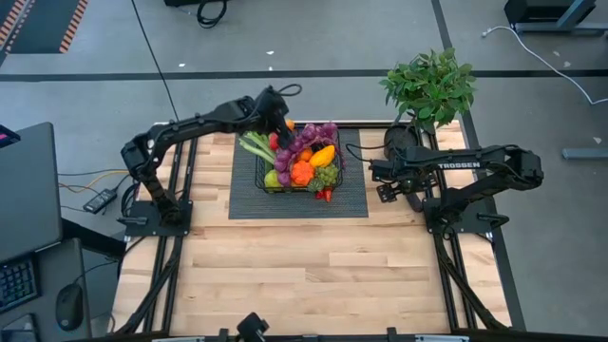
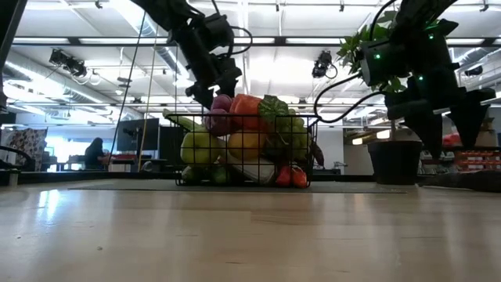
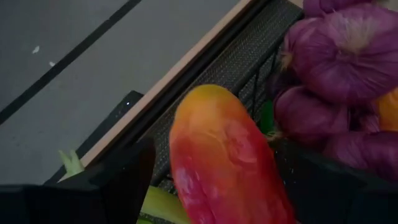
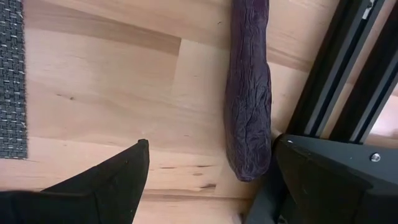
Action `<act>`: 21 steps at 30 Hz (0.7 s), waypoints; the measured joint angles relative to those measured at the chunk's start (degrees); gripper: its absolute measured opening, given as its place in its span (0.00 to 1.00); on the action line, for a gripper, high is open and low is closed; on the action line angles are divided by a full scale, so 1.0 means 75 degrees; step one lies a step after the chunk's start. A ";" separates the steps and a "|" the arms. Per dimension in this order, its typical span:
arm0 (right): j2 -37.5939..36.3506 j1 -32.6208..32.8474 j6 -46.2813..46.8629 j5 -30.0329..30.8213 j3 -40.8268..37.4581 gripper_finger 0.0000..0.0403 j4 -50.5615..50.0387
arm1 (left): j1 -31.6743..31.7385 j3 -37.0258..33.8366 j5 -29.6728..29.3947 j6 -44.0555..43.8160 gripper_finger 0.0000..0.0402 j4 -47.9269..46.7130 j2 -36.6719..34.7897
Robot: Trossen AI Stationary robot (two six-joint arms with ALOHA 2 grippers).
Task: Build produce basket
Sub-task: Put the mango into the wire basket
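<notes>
The black wire basket (image 1: 259, 177) stands on a dark mat, piled with toy produce (image 1: 306, 157): purple onions, a leek, peppers and orange fruits. In the low view the basket (image 2: 307, 149) is heaped above its rim. My left gripper (image 1: 277, 120) hovers over the basket's far left corner, open. In its wrist view a red, orange and yellow fruit (image 3: 224, 162) lies between the fingers, next to purple onions (image 3: 348, 50). My right gripper (image 1: 383, 180) waits open above the table's right side. Below it a dark purple eggplant (image 4: 249, 93) lies flat on the wood. My left gripper (image 3: 216, 144) has a finger on either side of the red-orange fruit, coming from above. A strip of green leek (image 3: 163, 204) shows between one finger (image 3: 118, 180) and the fruit. Whether the other finger (image 3: 323, 186) touches it, I cannot tell.
A leafy potted plant (image 1: 429, 87) stands at the table's far right corner, behind my right arm. The mat (image 1: 353, 201) reaches past the basket on all sides. Bare wood (image 1: 313, 275) fills the near half. A black frame rail (image 4: 336, 81) runs beside the eggplant.
</notes>
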 joint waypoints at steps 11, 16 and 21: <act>0.0000 0.0000 -0.0012 0.0124 0.0000 0.88 0.0037 | -0.0170 -0.0102 0.0573 -0.0545 0.83 -0.0391 0.0294; 0.0000 0.0000 -0.0047 0.0113 0.0000 0.88 -0.0036 | -0.0201 -0.0166 0.0604 -0.0511 0.83 -0.0594 0.0327; 0.0000 0.0000 -0.0127 0.0079 0.0000 0.88 -0.0080 | -0.0146 -0.0064 0.0627 -0.0618 0.81 -0.0736 -0.0210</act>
